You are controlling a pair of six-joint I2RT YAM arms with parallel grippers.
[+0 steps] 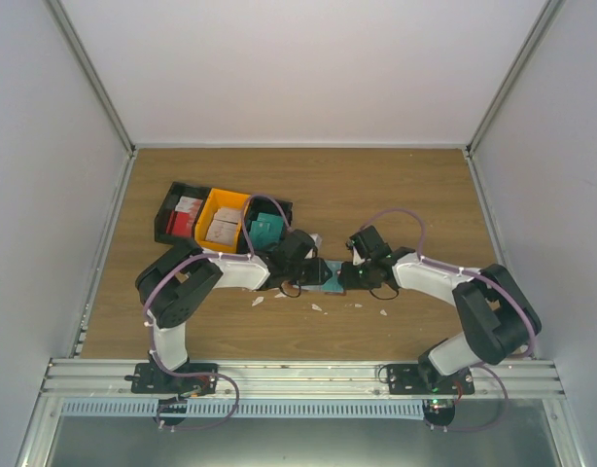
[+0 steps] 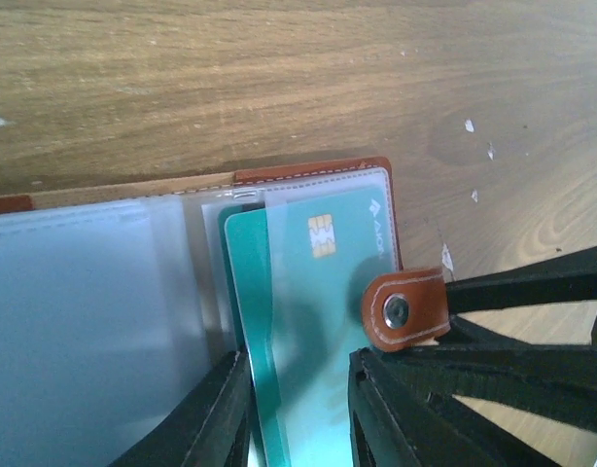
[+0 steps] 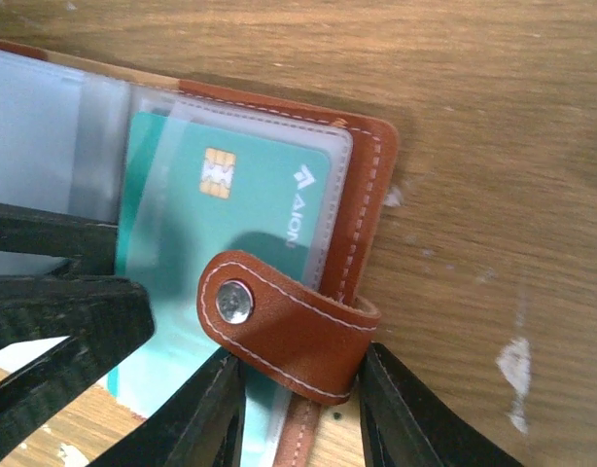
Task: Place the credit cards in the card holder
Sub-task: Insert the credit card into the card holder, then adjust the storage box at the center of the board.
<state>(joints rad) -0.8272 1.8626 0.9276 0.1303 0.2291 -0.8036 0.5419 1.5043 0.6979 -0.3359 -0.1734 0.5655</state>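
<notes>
The card holder (image 1: 321, 269) lies open between both grippers, a brown leather wallet (image 3: 365, 195) with clear sleeves (image 2: 85, 311). A teal credit card (image 2: 323, 292) with a gold chip sits partly inside the rightmost sleeve, and its left long edge sticks out (image 3: 133, 384). My left gripper (image 2: 300, 428) stands over that edge with its jaws apart, and the card runs wider than the gap between them. My right gripper (image 3: 300, 409) is part open around the wallet's snap strap (image 3: 289, 331) at its right edge. More credit cards lie in the bins: red and white (image 1: 187, 216), white-pinkish (image 1: 224, 230), teal (image 1: 266, 232).
Three joined bins stand behind the left arm, namely black (image 1: 168, 222), orange (image 1: 217, 199) and black (image 1: 279, 207). Small white scraps (image 1: 258, 301) dot the wooden table near the wallet (image 3: 517, 360). In the left wrist view the right gripper's black fingers (image 2: 532, 292) crowd the strap (image 2: 405, 309).
</notes>
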